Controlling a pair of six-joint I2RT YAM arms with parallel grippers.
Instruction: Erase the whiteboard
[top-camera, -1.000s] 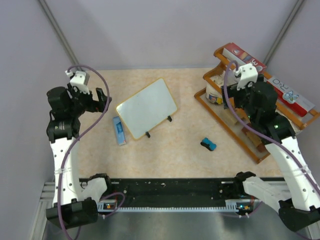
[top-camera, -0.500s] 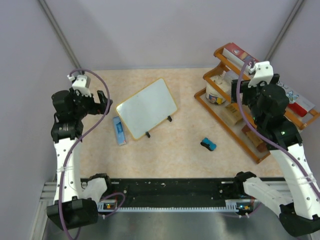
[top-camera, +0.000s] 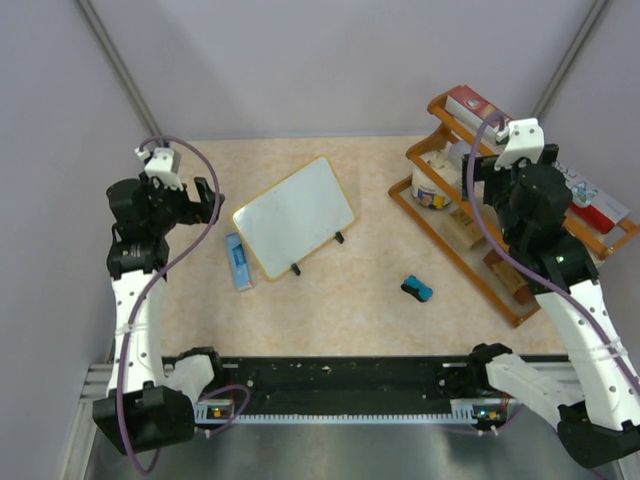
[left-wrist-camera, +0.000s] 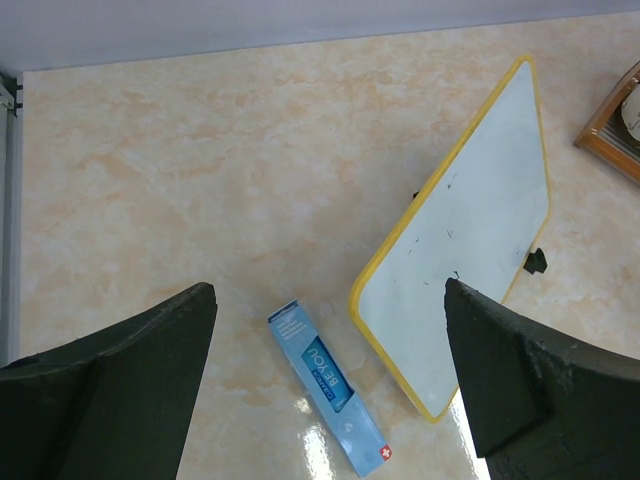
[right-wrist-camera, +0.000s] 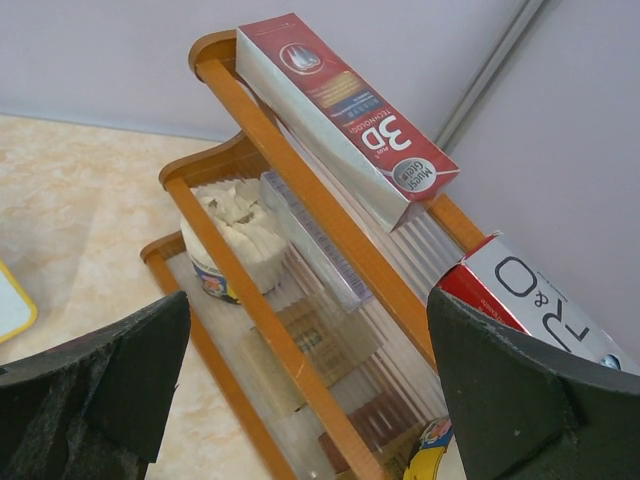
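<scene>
The pale marbled table (top-camera: 330, 310) runs under both arms, its near edge covered by the black mounting rail. At the right stands a slatted wooden rack (top-camera: 452, 248), its middle partly hidden behind the right arm in the overhead view. In the right wrist view it carries a long red box (right-wrist-camera: 345, 110) along the top rail, a box lettered "R&O" (right-wrist-camera: 535, 300) cut off by the frame edge, and a tub (right-wrist-camera: 225, 250) of something white and crumpled. The lower items behind the slats are too blurred to name. The whiteboard (top-camera: 293, 215) lies left of centre on the table, turned diagonally, its two black feet on the near long edge. The left wrist view shows its far right corner but only one foot clearly. The left gripper (left-wrist-camera: 327, 288) hangs above the table left of the board, jaws spread wide with nothing between them. The right gripper (right-wrist-camera: 308, 298) is likewise wide apart and empty, poised over the rack. A narrow blue box (top-camera: 239, 261) lies just beside the board's left corner; whether they touch is unclear. A small blue-black eraser (top-camera: 417, 289) sits apart, between board and rack. A few faint dark specks (left-wrist-camera: 450, 235) mark the board, invisible from overhead.
</scene>
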